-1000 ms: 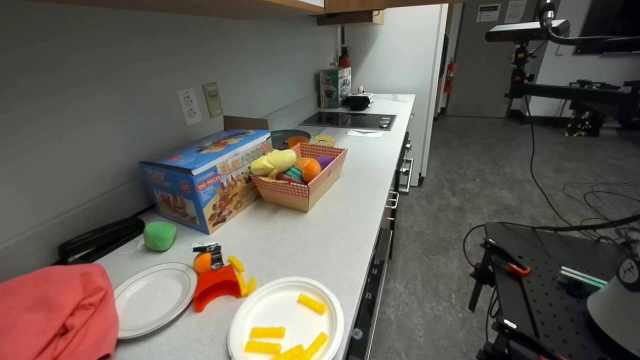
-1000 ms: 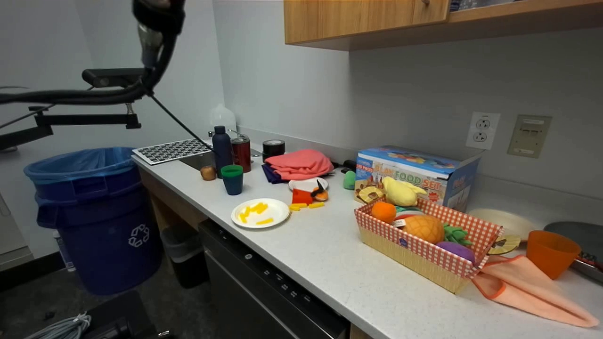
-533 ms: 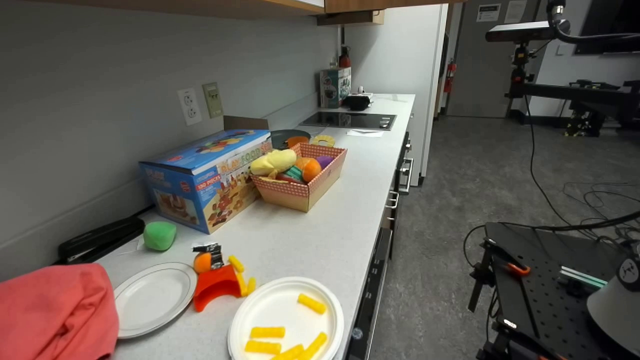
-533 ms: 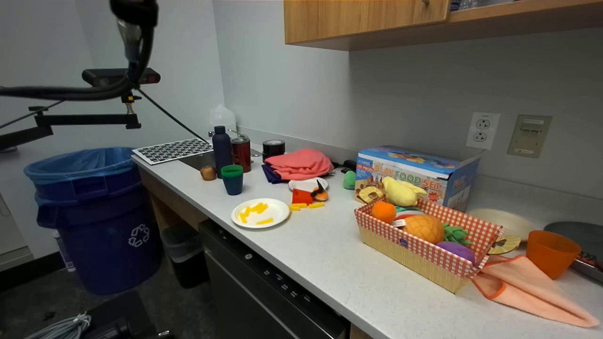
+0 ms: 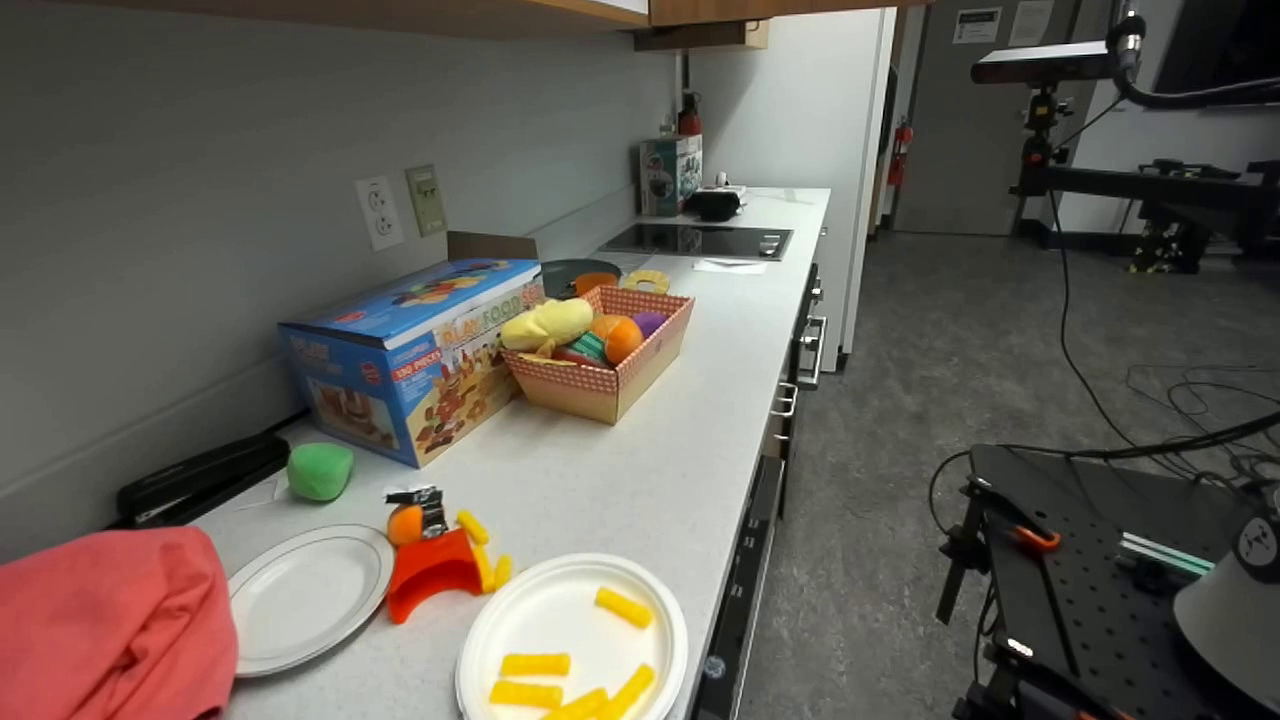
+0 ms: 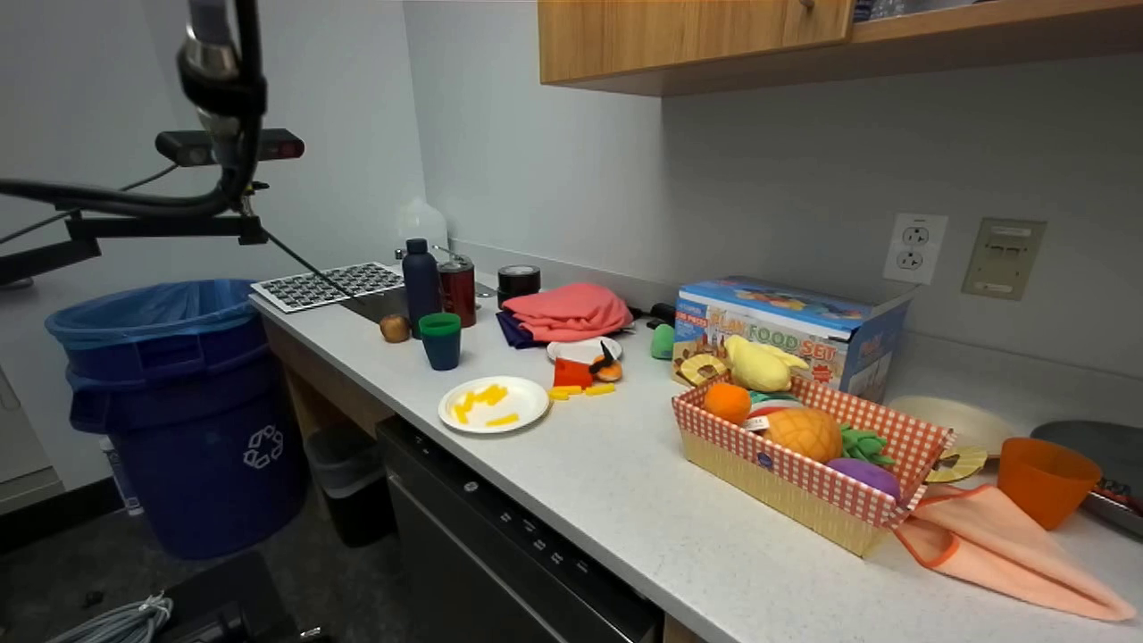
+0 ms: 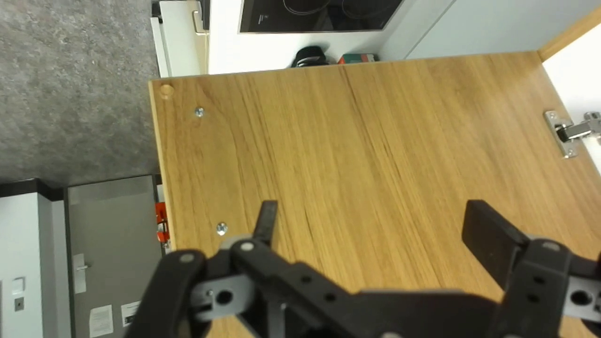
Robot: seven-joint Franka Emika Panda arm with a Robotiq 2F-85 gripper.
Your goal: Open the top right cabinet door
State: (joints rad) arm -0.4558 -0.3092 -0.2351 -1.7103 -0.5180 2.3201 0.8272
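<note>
In the wrist view a wooden cabinet door (image 7: 357,141) stands open, its inner face toward the camera. A metal hinge (image 7: 563,134) joins it to the white cabinet interior at the right, and two screws show near its free edge at the left. My gripper (image 7: 373,206) is open and empty, its fingers spread in front of the door; I cannot tell if they touch it. The gripper is out of both exterior views. In an exterior view, a shut wooden cabinet door (image 6: 696,36) is beside an open shelf section (image 6: 982,13) with glassware.
Below are a white counter (image 6: 625,500), a play food box (image 6: 786,326), a checkered basket (image 6: 768,487) of toy food, a plate (image 6: 527,415) with yellow pieces, and a red cloth (image 6: 571,313). A cable (image 6: 134,201) hangs from the arm near a camera mount (image 6: 161,228).
The visible arm part and its cable have moved left and slightly down in an exterior view, and right and slightly down in an exterior view. The counter objects have not moved.
</note>
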